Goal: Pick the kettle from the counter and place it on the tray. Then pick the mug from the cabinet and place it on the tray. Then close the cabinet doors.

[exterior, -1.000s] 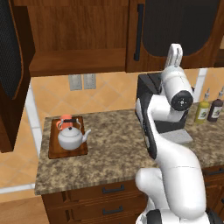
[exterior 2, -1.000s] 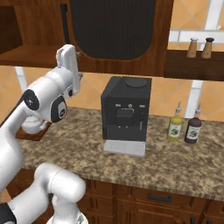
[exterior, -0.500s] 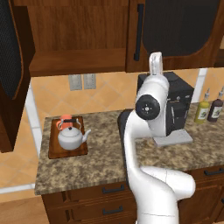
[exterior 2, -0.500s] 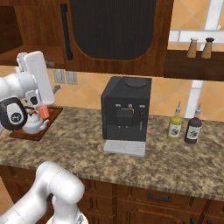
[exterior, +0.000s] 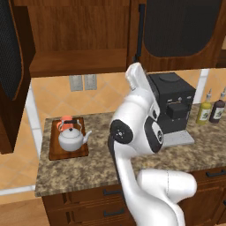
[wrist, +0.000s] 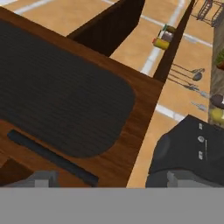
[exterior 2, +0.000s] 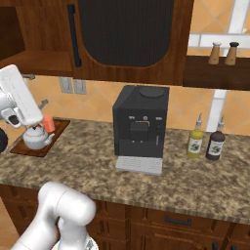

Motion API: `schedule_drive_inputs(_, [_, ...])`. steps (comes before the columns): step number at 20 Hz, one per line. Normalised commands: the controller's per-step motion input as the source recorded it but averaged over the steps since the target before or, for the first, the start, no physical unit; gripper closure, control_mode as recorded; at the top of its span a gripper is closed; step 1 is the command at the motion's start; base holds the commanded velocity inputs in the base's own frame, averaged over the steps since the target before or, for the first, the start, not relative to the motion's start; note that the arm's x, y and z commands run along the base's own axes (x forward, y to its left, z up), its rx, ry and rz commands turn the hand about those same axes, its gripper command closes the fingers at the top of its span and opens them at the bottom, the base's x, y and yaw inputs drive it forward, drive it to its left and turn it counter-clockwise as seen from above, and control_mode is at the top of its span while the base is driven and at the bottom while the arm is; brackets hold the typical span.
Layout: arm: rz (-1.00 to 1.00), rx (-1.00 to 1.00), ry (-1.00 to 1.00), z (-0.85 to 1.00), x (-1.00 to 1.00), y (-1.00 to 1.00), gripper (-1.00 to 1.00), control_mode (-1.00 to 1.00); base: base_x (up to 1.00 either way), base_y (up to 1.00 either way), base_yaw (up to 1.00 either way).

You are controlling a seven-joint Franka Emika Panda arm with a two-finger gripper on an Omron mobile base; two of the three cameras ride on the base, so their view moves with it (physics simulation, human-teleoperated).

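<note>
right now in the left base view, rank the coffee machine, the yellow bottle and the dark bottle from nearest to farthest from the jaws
1. coffee machine, just to the right on the counter
2. yellow bottle, farther right, past the machine
3. dark bottle, at the far right edge

A rendered home kitchen, seen across its worktop

A speckled brown-and-tan granite counter tops dark wooden drawers, carrying a big black coffee machine and two sauce bottles, beneath dark wooden wall cabinets and orange-tan tiled backsplash.
</note>
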Motion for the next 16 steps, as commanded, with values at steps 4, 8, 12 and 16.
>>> schedule_drive_inputs(4, [-0.09,-0.40,0.04,-0.09,-0.27,0.72,-1.00,-1.00,0.00,0.00,0.00])
schedule_drive_inputs(8, [-0.18,-0.38,0.11,-0.23,-0.08,0.69,-1.00,-1.00,0.00,0.00,0.00])
schedule_drive_inputs(12, [-0.23,-0.31,0.14,-0.34,-0.01,0.71,-1.00,-1.00,0.00,0.00,0.00])
schedule_drive_inputs(16, [-0.21,-0.27,0.12,-0.12,-0.13,0.81,-1.00,-1.00,0.00,0.00,0.00])
